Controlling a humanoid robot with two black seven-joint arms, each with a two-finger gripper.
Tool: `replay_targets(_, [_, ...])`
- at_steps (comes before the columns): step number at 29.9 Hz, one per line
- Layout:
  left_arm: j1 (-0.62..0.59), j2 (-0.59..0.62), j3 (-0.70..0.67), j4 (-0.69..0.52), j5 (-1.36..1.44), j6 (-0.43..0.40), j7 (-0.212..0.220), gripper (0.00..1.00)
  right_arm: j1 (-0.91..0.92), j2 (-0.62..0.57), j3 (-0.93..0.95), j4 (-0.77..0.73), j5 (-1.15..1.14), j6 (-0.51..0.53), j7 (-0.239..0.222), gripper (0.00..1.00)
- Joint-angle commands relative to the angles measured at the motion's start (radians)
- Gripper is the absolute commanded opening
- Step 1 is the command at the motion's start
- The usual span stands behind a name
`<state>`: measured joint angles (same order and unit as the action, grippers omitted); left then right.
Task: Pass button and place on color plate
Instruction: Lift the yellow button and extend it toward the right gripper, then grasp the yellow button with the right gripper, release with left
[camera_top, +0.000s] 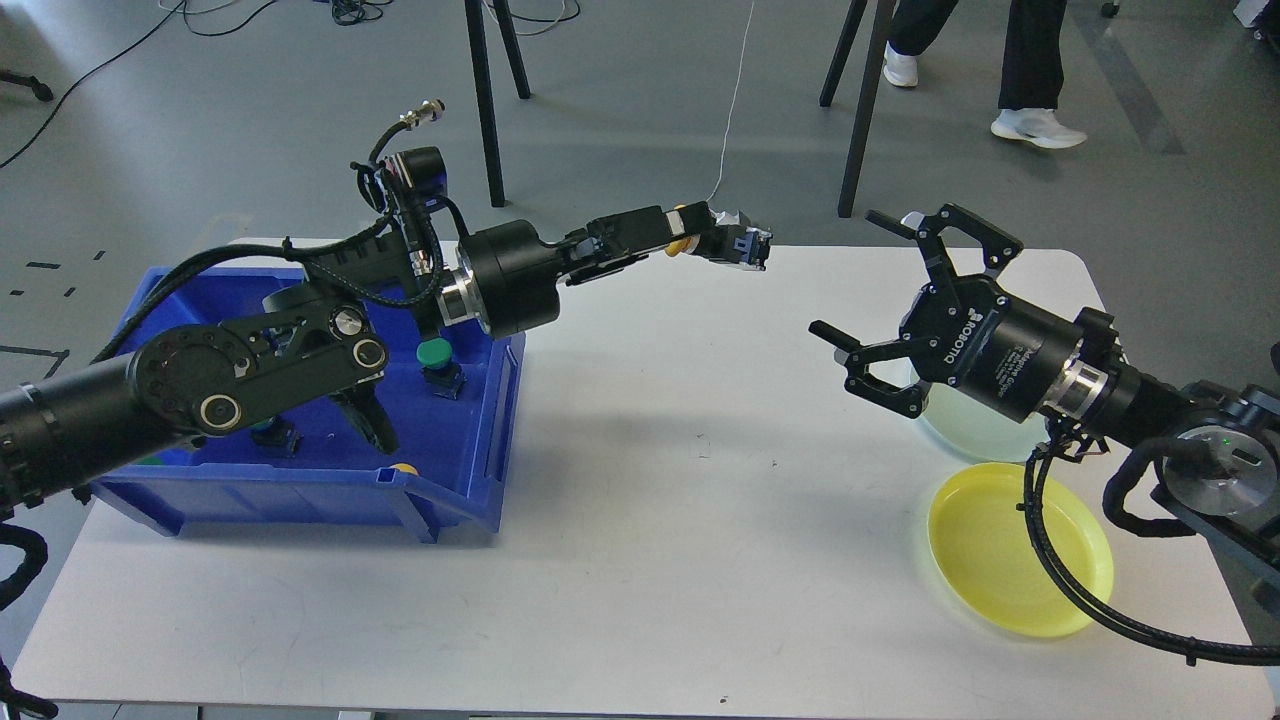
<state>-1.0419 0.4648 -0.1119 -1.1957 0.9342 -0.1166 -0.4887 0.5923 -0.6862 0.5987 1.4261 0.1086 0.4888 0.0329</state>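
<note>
Holding the button (700, 238), yellow cap and dark body, the left claw (690, 240) is clamped on it above the surface (640, 480), out past the blue bin (330, 480) toward the right claw (885, 300). That claw is gaping, fingers apart, empty, well apart from the button. Yellow plate (1000, 550) and pale plate (960, 425) are lying below the right arm. Judgement: pick-up done; hand-over and placing on the matching yellow plate remaining. Green button (435, 355) is sitting in the bin.

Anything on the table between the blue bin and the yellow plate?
No. In the head view the white tabletop between the blue plastic bin and the round yellow plate is bare; only shadows fall there.
</note>
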Motion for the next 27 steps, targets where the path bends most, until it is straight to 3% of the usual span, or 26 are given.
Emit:
replay_targets(1, [0.0,0.0,0.0,-0.001,0.0,0.0,0.0,0.06,0.041,0.059,-0.02,-0.038,0.005,0.0,-0.001,0.99])
replay_targets(15, [0.0,0.002,0.001,-0.004,0.008,0.0,0.0,0.06,0.142,0.178,-0.117,-0.153,0.002,0.0,-0.005,0.97])
replay_targets(19, [0.002,0.002,0.001,-0.004,0.014,0.0,0.0,0.06,0.159,0.197,-0.117,-0.168,0.002,0.0,-0.005,0.85])
replay_targets(27, [0.002,0.002,0.001,-0.004,0.014,0.0,0.0,0.07,0.161,0.203,-0.119,-0.17,0.002,0.0,-0.005,0.48])
